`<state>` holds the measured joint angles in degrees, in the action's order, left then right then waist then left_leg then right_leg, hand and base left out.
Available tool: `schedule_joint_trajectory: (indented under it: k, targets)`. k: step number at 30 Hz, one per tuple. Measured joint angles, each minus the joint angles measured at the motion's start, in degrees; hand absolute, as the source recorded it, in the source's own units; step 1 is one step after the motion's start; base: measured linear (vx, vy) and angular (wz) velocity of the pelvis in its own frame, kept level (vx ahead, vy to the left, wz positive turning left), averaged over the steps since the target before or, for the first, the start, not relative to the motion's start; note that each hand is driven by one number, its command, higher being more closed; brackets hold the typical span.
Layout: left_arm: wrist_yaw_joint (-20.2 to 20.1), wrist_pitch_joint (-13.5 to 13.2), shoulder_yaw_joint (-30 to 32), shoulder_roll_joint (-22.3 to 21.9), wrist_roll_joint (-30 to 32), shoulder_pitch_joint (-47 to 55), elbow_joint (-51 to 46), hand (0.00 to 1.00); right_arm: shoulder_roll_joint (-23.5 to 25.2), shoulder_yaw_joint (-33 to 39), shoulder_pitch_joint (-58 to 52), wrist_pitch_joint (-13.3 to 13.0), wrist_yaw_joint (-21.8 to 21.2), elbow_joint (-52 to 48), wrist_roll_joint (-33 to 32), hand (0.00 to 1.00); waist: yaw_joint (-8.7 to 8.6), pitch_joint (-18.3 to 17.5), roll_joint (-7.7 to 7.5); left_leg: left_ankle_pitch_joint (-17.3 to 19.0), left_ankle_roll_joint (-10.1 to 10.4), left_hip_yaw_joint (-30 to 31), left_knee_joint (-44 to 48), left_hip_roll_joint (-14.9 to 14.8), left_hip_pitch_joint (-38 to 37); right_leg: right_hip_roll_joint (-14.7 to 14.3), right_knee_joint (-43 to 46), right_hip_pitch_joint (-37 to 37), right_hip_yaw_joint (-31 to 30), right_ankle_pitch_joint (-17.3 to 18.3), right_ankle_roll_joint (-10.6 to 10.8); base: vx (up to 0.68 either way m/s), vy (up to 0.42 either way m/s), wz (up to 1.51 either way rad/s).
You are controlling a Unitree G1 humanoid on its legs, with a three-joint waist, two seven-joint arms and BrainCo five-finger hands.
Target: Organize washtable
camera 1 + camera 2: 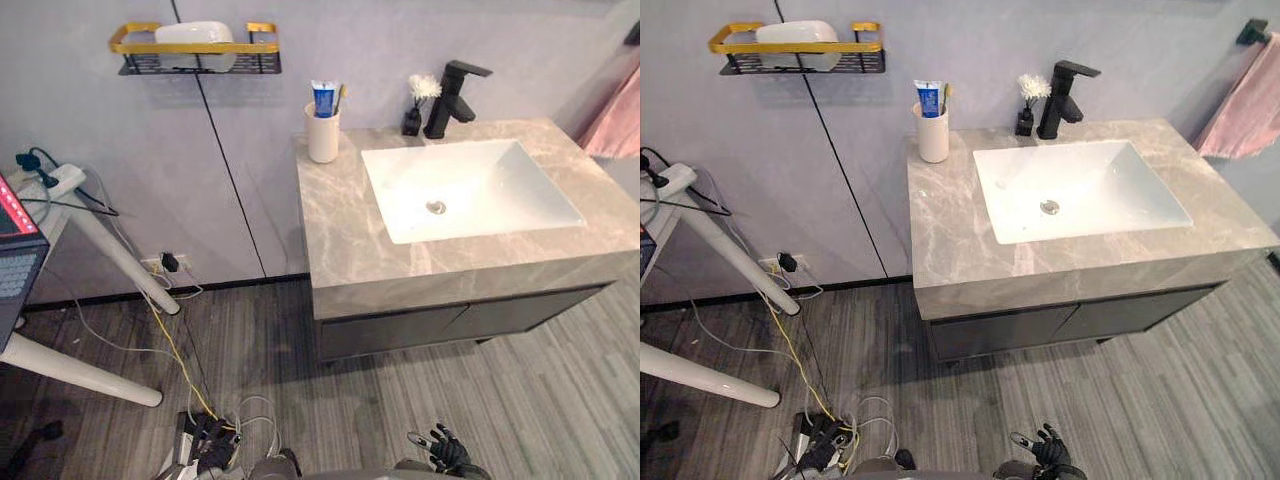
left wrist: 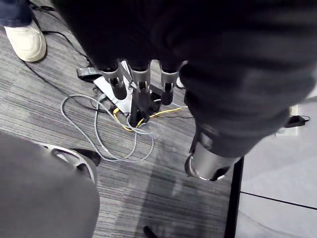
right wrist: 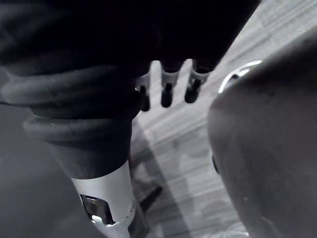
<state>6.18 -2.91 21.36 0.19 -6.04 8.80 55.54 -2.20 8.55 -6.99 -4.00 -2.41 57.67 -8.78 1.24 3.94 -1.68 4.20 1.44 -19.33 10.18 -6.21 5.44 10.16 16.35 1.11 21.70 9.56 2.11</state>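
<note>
Both low over the wood-grain floor, well apart from the washtable: left hand and right hand, fingers straight and relaxed, holding nothing. Stands against the grey wall, long axis left to right, with a veined grey stone top and a white rectangular basin sunk towards the right. Upright at the back left corner: cream cup, with toothpaste tube and toothbrush standing in it. Behind the basin, angular black faucet pointing forward, with a small dark vase just beside. Above left, black-and-gold wall shelf; at the far right, pink towel.

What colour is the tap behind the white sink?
Black. The tap shows best in the left eye view.
</note>
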Motion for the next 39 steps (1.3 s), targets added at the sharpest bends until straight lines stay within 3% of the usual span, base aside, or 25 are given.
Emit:
schedule_joint_trajectory:
  k: [2,4,13,16,18,20,23,25,27,29,30,32,33,37,38,39]
  targets:
    - [-0.03,-0.12,-0.59,0.4,-0.08,-0.23,-0.29,0.0,-0.39,-2.35,0.59,0.06,-0.14,1.17,0.37,0.0,1.18,-0.36,-0.64,-0.65,0.13,-0.77,-0.39,0.34,1.79,-1.44,-9.74,-2.18,-0.47,-1.58,2.58,-0.04,-0.147,-0.19]
    - [0.02,-0.04,-1.08,0.72,-0.22,-0.83,-0.14,0.0,-0.83,-3.62,0.87,0.11,-0.11,1.68,0.43,0.0,1.75,0.11,-0.61,-2.56,0.58,-0.44,-0.35,0.1,3.5,-3.12,-16.76,-3.98,-0.49,-5.5,2.23,-0.05,-0.093,-0.11]
    - [0.31,-0.19,-2.7,1.26,-0.26,-1.01,0.17,0.0,-2.65,-5.41,0.82,-0.15,0.03,1.68,0.42,0.0,2.74,1.77,0.79,-3.37,1.73,4.19,-0.17,-0.67,2.71,-4.96,-18.49,-4.67,-1.85,-7.43,1.23,-0.1,-0.037,-0.06]
    - [0.35,-0.13,-0.76,1.19,-0.59,-0.66,0.71,0.0,-2.71,-5.63,1.62,-0.17,0.05,1.96,0.45,0.0,3.07,2.79,0.53,-3.11,2.05,16.79,1.58,0.83,3.02,-4.56,-18.39,-3.08,-7.64,-8.07,1.78,-0.08,0.034,-0.79]
    - [0.42,-0.09,0.48,0.62,-0.58,0.22,1.17,0.0,-2.57,-5.7,2.16,-0.21,-0.04,1.94,0.58,0.0,3.15,2.85,0.93,-0.34,4.17,23.21,4.0,0.94,3.49,-4.98,-18.42,-1.3,-12.43,-9.29,2.18,-0.06,0.105,-1.29]
    - [0.41,-0.04,0.88,-0.15,-0.52,0.72,1.84,0.0,-2.74,-4.97,2.71,-0.54,-0.02,1.7,1.74,0.0,3.11,2.97,2.53,6.01,4.99,24.96,6.15,-0.22,3.36,-6.34,-18.38,1.35,-18.77,-10.51,3.31,-0.06,0.171,-1.61]
    - [0.36,0.19,1.25,0.43,0.48,0.16,2.58,0.0,-2.47,-4.35,3.22,-0.56,0.05,1.44,2.62,0.0,2.88,3.73,1.33,10.11,3.39,15.61,10.91,-0.48,4.77,-6.27,-17.76,6.21,-28.13,-11.76,4.12,-0.12,0.23,-1.65]
    - [0.39,0.3,0.47,0.8,1.77,0.19,2.7,0.0,-2.69,-4.37,3.77,-0.55,0.34,1.5,2.71,0.0,2.5,4.51,2.23,12.28,1.57,7.76,13.98,-2.71,5.19,-5.56,-17.12,8.66,-26.73,-11.68,1.0,-0.09,0.169,-1.99]
    - [0.24,0.45,-1.73,1.17,2.37,-0.01,2.56,0.0,-3.7,-5.38,5.47,-0.44,0.96,1.53,2.93,0.0,2.44,4.99,3.34,12.26,0.98,-1.87,11.49,-6.24,1.27,-3.1,-2.28,14.32,-6.49,-9.29,-4.12,0.01,0.146,-2.08]
    - [0.14,0.58,-1.74,1.21,2.37,0.22,2.62,0.0,-3.6,-5.48,4.6,-0.51,0.96,1.6,3.05,0.0,2.34,4.93,3.19,12.11,1.21,-8.23,9.62,-6.59,-3.98,-2.01,2.77,11.66,3.77,-7.47,-5.84,0.13,0.116,-1.72]
    - [0.04,0.59,-1.66,1.31,2.36,0.37,2.64,0.0,-3.28,-5.69,4.27,-0.52,0.97,1.6,3.62,0.0,2.21,4.65,2.61,12.12,1.22,-11.11,9.61,-6.34,-5.63,-2.38,2.54,10.23,5.23,-6.67,-5.9,0.14,0.021,-2.05]
    - [-0.06,0.68,-1.74,1.49,2.36,-0.11,3.14,0.0,-3.3,-6.2,4.36,-0.56,0.82,1.55,4.99,0.0,2.13,4.57,1.63,12.17,1.27,-15.44,9.74,-5.65,-8.19,-3.82,-0.27,10.0,2.18,-5.85,-4.91,0.1,-0.066,-1.87]
    - [-0.47,0.87,-1.94,1.26,2.37,-0.15,3.53,0.0,-3.34,-5.98,4.46,-0.83,0.82,1.33,4.91,0.0,1.37,4.9,2.33,12.17,1.27,-17.37,10.47,-6.17,-9.19,-5.52,-1.85,10.25,-1.36,-6.64,-3.89,0.08,-0.055,-1.6]
    - [-1.1,1.27,-1.98,1.21,2.87,0.01,3.64,0.0,-3.03,-3.97,4.67,-1.04,0.91,1.42,4.95,0.0,-0.18,4.93,3.61,11.9,0.77,-20.12,25.14,-13.32,-9.54,-11.89,-3.92,8.7,-10.1,-6.66,-4.89,0.15,-0.098,-1.48]
    - [-1.09,1.51,-1.45,1.21,3.29,0.29,3.71,0.0,-3.12,-3.91,4.61,-1.07,0.96,1.55,4.98,0.0,-0.19,4.94,4.11,9.87,-2.69,-19.68,33.03,-17.16,-8.75,-14.37,-3.86,7.62,-13.05,-6.14,-5.7,0.29,-0.122,-1.75]
    - [-1.07,1.53,-0.9,1.32,3.47,0.55,3.67,0.0,-3.03,-3.93,4.44,-1.06,0.98,1.58,4.93,0.0,-0.23,4.89,4.15,5.55,-8.74,-17.3,40.54,-19.47,-6.7,-16.2,-3.99,6.34,-16.99,-5.77,-6.51,0.26,-0.072,-1.67]
